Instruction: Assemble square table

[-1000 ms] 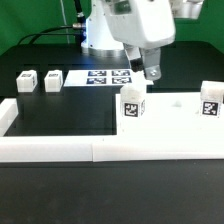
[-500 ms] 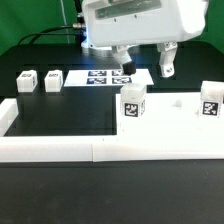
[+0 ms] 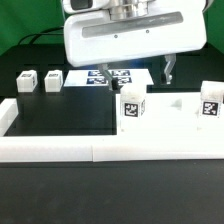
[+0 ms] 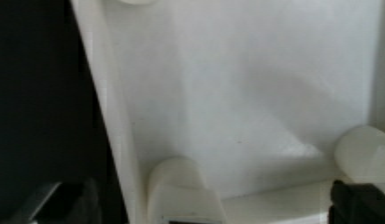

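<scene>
My gripper (image 3: 140,76) hangs above the far edge of the tabletop (image 3: 170,120), jaws spread wide and holding nothing. The wrist view shows the same thing: the two dark fingertips (image 4: 47,200) stand far apart, with the black mat under the left one and a leg post on the tabletop (image 4: 224,90) between them. The tabletop lies flat on the black mat. On it, one leg post (image 3: 131,106) stands upright near its corner toward the exterior view's left, and a second leg post (image 3: 210,103) stands near its corner toward the exterior view's right. I cannot tell whether either is screwed home or merely set there. Two loose leg posts (image 3: 27,80) (image 3: 52,80) lie side by side on the mat, well apart from the tabletop toward the exterior view's left. The marker board (image 3: 100,76) lies just beyond the tabletop's far edge, and the border wall (image 3: 50,150) runs along its near edge. I judge the tabletop to be stiff, light, smooth plastic. It is too broad to span, so I would nudge it or pinch it at an edge. The posts look small, rigid and light. I would take one across two flat sides near its upper end, mindful that slick faces may slip or twist. There is no container here. The only receptacles are the tabletop's corner holes, and the other rounded shapes at the wrist view's margins are too blurred to name.
</scene>
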You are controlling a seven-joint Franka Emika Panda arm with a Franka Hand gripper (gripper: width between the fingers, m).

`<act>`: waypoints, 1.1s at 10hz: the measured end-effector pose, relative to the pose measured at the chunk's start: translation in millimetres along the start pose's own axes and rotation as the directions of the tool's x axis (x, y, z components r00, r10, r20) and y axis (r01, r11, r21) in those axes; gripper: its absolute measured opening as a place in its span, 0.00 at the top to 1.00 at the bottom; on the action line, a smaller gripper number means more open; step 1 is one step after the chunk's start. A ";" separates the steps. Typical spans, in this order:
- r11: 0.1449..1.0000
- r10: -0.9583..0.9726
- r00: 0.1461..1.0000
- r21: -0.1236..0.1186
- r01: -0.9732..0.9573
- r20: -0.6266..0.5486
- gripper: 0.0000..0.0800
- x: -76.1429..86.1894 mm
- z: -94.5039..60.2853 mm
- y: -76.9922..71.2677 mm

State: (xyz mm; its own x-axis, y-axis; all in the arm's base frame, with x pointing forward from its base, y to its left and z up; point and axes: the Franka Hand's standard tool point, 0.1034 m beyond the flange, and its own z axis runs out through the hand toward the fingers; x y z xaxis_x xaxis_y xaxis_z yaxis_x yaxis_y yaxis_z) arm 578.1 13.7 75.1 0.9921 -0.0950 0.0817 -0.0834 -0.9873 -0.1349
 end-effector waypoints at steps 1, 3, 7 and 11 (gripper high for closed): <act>0.998 -0.057 0.998 -0.005 0.057 0.002 0.19 0.0 0.0 0.9; 0.998 -0.062 0.998 -0.007 0.062 0.003 0.19 -0.3 0.4 1.5; 0.997 -0.040 0.999 -0.072 0.042 0.033 0.19 -18.8 51.7 37.0; 0.995 -0.043 0.999 -0.089 0.043 0.012 0.21 -18.8 59.4 41.3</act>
State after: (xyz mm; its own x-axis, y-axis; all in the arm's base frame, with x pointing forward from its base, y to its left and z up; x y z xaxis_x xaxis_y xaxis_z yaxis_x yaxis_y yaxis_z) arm 561.5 -17.8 9.3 0.9958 -0.0514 0.0755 -0.0483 -0.9979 -0.0425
